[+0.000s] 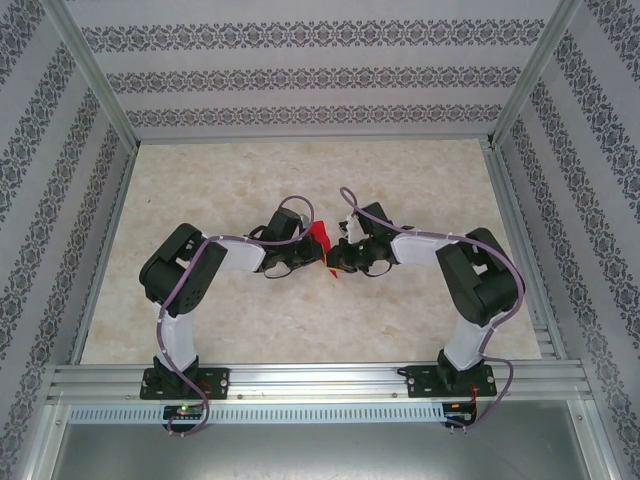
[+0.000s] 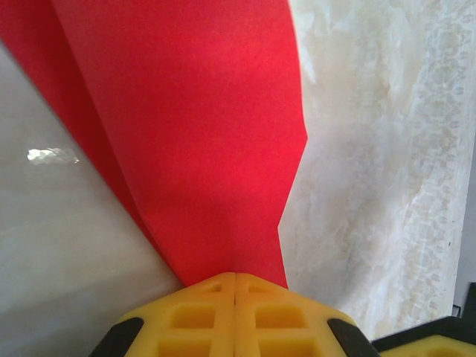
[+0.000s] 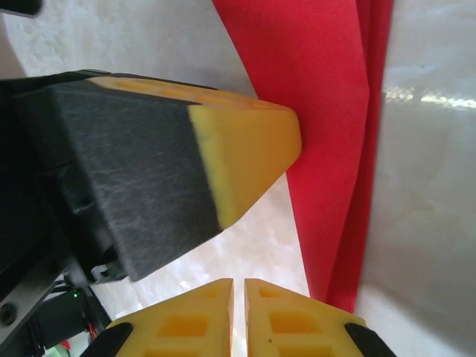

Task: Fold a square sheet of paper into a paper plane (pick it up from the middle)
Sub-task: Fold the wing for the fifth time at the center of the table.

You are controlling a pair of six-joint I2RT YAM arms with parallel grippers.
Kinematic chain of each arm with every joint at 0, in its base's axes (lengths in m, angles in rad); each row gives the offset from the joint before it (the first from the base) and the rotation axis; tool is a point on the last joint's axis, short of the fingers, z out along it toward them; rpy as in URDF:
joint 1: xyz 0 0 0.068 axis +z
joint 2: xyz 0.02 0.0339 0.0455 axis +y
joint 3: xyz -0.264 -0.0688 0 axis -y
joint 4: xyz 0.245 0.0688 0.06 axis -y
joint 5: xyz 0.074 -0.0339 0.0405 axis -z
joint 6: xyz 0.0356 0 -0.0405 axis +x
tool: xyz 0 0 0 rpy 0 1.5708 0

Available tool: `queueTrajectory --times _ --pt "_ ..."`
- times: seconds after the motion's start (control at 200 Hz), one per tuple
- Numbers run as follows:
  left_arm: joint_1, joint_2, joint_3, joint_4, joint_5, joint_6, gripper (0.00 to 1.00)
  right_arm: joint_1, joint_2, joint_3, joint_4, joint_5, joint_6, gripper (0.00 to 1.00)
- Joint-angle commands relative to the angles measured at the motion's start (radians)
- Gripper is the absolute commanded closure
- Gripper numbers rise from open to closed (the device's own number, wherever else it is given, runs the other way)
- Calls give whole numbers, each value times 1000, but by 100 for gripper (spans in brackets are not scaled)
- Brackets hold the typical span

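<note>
The red sheet of paper [image 1: 319, 238] is folded into layers and lies flat between the two grippers at the middle of the table. My left gripper [image 2: 235, 277] is shut, its yellow fingertips pressed on the paper partway along its edge. In the top view the left gripper [image 1: 311, 256] and right gripper [image 1: 333, 258] nearly meet. My right gripper [image 3: 239, 282] has its jaws almost together with nothing between them. The paper [image 3: 335, 111] passes just to the right of its right finger. The left arm's yellow-tipped finger [image 3: 245, 160] crosses above, pressed on the paper.
The marbled beige tabletop [image 1: 300, 180] lies all around the grippers. An aluminium rail [image 1: 320, 378] runs along the near edge with both arm bases on it. Patterned walls [image 1: 320, 75] and metal posts [image 1: 95, 75] enclose the sides and back.
</note>
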Motion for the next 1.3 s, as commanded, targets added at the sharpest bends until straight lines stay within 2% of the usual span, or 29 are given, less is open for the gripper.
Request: queueTrajectory --times 0.0,0.42,0.854,1.069,1.294 --pt "-7 18 -9 -109 -42 15 92 7 44 13 37 -27 0 88" --pt "-8 23 -1 -137 -62 5 93 7 48 -91 12 3 -4 89" --pt "-8 30 12 -172 -75 12 93 9 -82 -207 -75 34 -8 91" --pt "-7 23 14 -169 -57 19 93 -12 -213 -125 -76 44 -6 89" --pt "-8 16 27 -164 -39 25 93 0 -91 -1 -67 44 -27 90"
